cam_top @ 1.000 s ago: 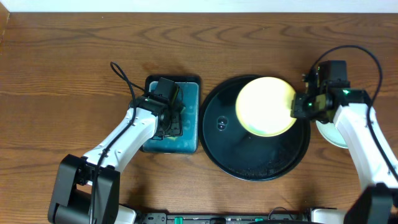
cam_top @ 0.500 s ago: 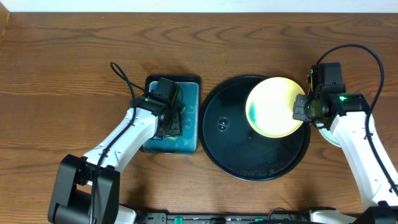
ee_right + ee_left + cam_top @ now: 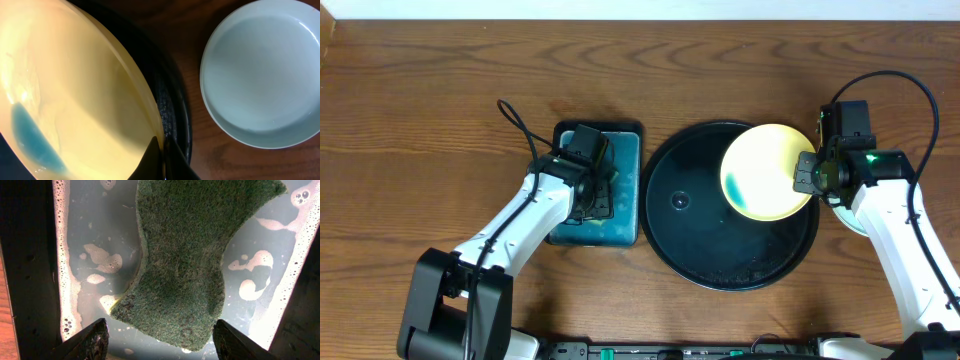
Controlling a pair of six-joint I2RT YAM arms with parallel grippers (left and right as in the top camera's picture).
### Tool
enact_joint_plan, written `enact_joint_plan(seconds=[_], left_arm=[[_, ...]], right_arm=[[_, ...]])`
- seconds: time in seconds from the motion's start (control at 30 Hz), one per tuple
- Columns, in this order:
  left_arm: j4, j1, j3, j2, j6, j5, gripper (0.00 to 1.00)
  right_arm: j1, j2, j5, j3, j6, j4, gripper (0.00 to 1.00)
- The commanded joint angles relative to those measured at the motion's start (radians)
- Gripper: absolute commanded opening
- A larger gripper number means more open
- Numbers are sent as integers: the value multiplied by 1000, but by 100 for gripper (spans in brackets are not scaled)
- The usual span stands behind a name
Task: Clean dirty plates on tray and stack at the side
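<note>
My right gripper [image 3: 806, 172] is shut on the right rim of the pale yellow plate [image 3: 766, 172] and holds it tilted over the right part of the black tray [image 3: 692, 232]. The plate has a blue-green smear on its left side [image 3: 30, 137]; the fingertips [image 3: 156, 159] pinch its edge. A mint-white plate [image 3: 260, 75] lies on the wood just right of the tray, mostly under my right arm in the overhead view [image 3: 848, 218]. My left gripper [image 3: 590, 190] is open above a green sponge [image 3: 185, 255] in soapy water.
The teal sponge tray [image 3: 620, 215] stands left of the black tray, holding foamy water [image 3: 100, 260]. A black cable [image 3: 516, 122] loops behind the left arm. The tray rim [image 3: 177, 107] runs between the two plates.
My right gripper has carried the yellow plate a little to the right and tilted it, so the smear shows. The left arm has not moved.
</note>
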Motion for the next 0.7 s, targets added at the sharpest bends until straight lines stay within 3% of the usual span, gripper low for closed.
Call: enact_joint_plan(seconds=[0.0,0.27,0.67], left_arm=[[-3,3,2,-2,-9,-11,68],[5,3,2,-2,-9,-11,68],[5,3,2,-2,-9,-11,68]], right_arm=[[15,-14,22,1,19,5,1],[-32,-14,21,1,83,13,1],[-276,-14,19,1,187,18,1]])
